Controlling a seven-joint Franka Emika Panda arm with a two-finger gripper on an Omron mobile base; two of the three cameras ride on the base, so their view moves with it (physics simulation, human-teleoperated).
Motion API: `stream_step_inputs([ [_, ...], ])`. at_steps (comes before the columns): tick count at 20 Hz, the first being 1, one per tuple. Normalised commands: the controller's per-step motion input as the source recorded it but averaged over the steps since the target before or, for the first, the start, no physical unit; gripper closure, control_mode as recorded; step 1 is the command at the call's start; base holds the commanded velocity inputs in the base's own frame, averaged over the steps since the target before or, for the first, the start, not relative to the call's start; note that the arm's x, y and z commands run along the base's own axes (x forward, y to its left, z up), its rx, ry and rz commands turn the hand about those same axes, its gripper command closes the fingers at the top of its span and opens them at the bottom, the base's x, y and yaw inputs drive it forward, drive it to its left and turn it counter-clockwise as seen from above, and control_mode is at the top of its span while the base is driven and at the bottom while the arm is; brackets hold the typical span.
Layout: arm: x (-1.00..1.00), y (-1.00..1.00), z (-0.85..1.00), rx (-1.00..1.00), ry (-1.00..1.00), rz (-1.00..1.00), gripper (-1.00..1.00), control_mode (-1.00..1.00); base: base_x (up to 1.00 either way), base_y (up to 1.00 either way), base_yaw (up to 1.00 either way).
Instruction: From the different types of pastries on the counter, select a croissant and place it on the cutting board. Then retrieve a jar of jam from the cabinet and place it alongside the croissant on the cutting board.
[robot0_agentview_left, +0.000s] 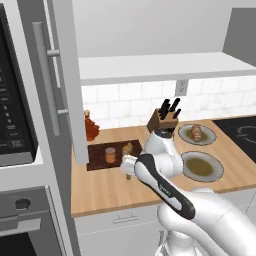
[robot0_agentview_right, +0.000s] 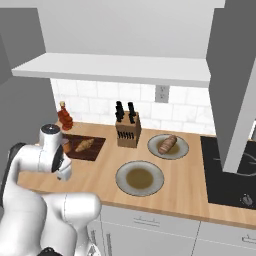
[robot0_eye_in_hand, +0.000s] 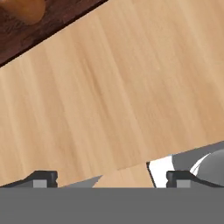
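oven: black-fronted unit (robot0_agentview_left: 15, 115) at the far left, not part of the job.
cabinet: pale grey door (robot0_agentview_left: 57, 75) stands swung open, its long bar handle facing the room.
bottle: reddish-brown, narrow neck (robot0_agentview_left: 90, 127), on the counter just behind the board.
cutting board: dark wood (robot0_agentview_left: 97, 160) on the light counter (robot0_agentview_left: 105, 190), near the wall.
jar of jam: small orange jar (robot0_agentview_left: 110, 155) stands upright on the board, beside the pastry; probably glass, so rigid, smooth, a bit slippery and breakable; best taken around its middle, below the lid.
croissant: golden lumpy piece (robot0_agentview_right: 84, 145) lies on the board; light, soft and flaky, so a gentle pinch across its thick middle.
gripper: (robot0_eye_in_hand: 111, 179) over bare counter just in front of the board, fingers spread apart, holding nothing.
task: looks essentially complete, both items on the board.
knife block: (robot0_agentview_right: 128, 131) mid-counter.
plates: one (robot0_agentview_right: 139, 178) holding a brownish sauce, one (robot0_agentview_right: 183, 148) carrying the darker pastry (robot0_agentview_right: 167, 144).
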Motion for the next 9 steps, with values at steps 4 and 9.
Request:
stream_step_inputs([
  [4,-0.83,0.00,0.17,0.00,0.15,-0.01,-1.00,-1.00,0.00,0.00,0.00],
  [9,-1.00,0.00,-0.12,0.00,0.00,-0.03,-1.00,-1.00,0.00,0.00,0.00],
])
